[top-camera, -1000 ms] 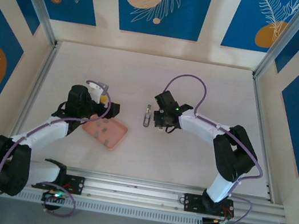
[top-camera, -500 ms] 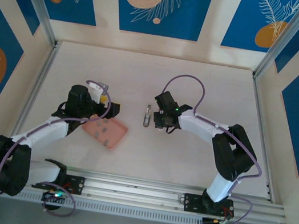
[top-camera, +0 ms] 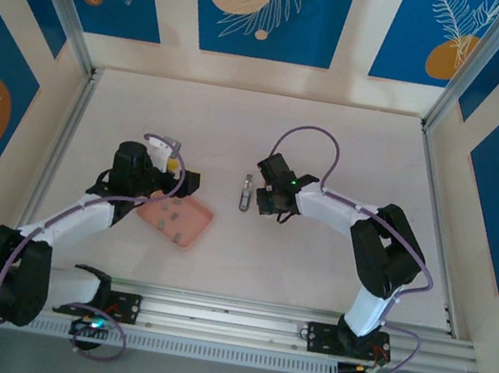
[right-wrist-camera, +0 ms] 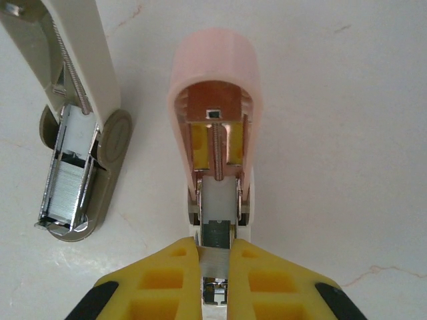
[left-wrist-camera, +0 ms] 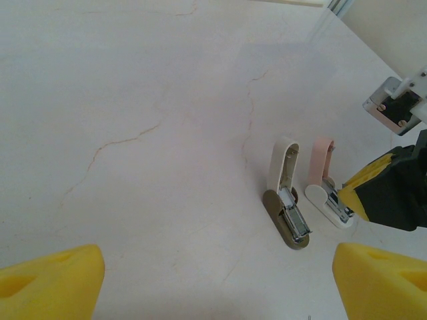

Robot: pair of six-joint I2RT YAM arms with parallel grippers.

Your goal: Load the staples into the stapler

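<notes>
Your left gripper [left-wrist-camera: 217, 273] hovers at the left of the table by the far edge of a salmon-pink tray [top-camera: 198, 217]. Its jaws are spread wide, and in the left wrist view its yellow fingers [left-wrist-camera: 57, 287] sit in the two bottom corners with bare table between them. It holds nothing.

The tray lies flat just in front of that gripper, and several small dark-grey staples [top-camera: 173, 221] lie loose on it, apart from one another.

Moving right to the middle of the table, you find two small staplers lying side by side, close but not touching, both hinged open. The beige stapler [left-wrist-camera: 291, 217] is on the left, with its cream top arm standing up steeply from its base. The right wrist view shows a row of staples already sitting in its metal channel.

Just to its right is the pink stapler [right-wrist-camera: 213, 87], its pink top arm also standing up, exposing the spring rod and the channel.

Your right gripper [right-wrist-camera: 215, 267] is at the near end of that channel. Its yellow fingers [right-wrist-camera: 160, 280] are pressed almost together, pinching a narrow grey staple strip [right-wrist-camera: 215, 241] that lies in the pink stapler's channel
</notes>
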